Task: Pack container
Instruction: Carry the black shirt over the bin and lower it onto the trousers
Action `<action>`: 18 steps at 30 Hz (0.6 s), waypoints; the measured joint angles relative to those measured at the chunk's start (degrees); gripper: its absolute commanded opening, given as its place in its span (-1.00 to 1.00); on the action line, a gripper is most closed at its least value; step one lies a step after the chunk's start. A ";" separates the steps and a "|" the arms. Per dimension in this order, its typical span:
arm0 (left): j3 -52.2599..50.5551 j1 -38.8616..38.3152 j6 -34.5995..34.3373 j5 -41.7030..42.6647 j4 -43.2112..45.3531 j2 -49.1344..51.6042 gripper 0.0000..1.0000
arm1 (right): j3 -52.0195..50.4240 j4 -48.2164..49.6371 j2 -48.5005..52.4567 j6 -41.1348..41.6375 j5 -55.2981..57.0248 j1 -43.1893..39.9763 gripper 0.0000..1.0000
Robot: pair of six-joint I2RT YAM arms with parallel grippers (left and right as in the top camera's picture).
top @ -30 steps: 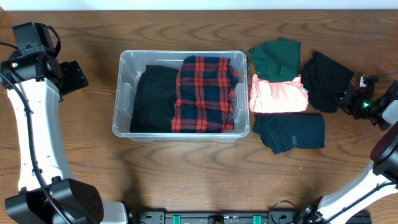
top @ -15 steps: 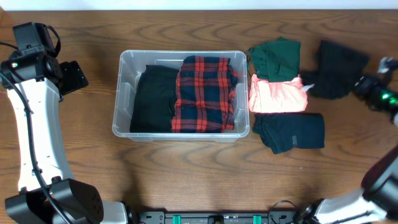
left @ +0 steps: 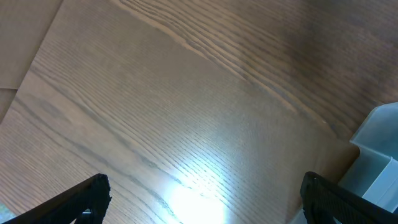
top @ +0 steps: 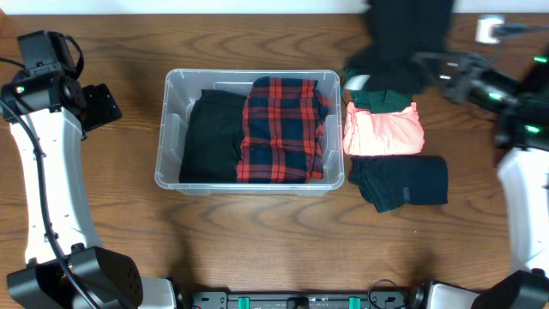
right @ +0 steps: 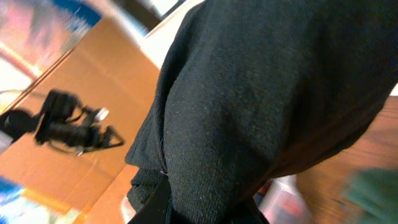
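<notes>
A black knitted garment [top: 401, 39] is held above the wooden table [top: 257, 249] by the right pincer [top: 436, 67].
Its jaws are closed on the blurred cloth. The left pincer [left: 205, 198] is spread wide and empty. The clear rectangular plastic container [top: 171, 129] is seen near it, to its right, part-filled with folded clothes.

The left arm [top: 45, 184] has white links, black joints, a black cable [top: 21, 127] and black fingers [left: 87, 194]. The right arm [top: 521, 202] shows white casing and green lights [top: 536, 130].
</notes>
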 measured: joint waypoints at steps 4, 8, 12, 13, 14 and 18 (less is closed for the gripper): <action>0.00 0.00 0.00 0.00 -0.02 0.00 0.96 | 0.00 6.03 0.70 2.32 7.15 13.31 -0.97; 0.00 0.00 0.00 0.00 0.00 0.00 0.96 | 0.00 14.78 3.91 3.26 14.75 27.08 -0.97; 0.00 0.00 0.00 -0.02 0.04 0.00 0.96 | 0.00 21.66 8.63 3.87 20.59 37.64 -0.98; 0.00 0.00 0.00 -0.02 0.00 0.00 0.97 | 0.00 22.60 9.86 3.91 21.77 39.45 -0.97; 0.00 0.00 0.00 -0.02 0.09 0.00 0.96 | 0.00 23.26 11.23 3.91 22.93 41.27 -0.97; 0.00 0.00 0.00 -0.02 0.04 0.00 0.96 | 0.00 24.74 18.34 4.55 27.63 47.23 -0.97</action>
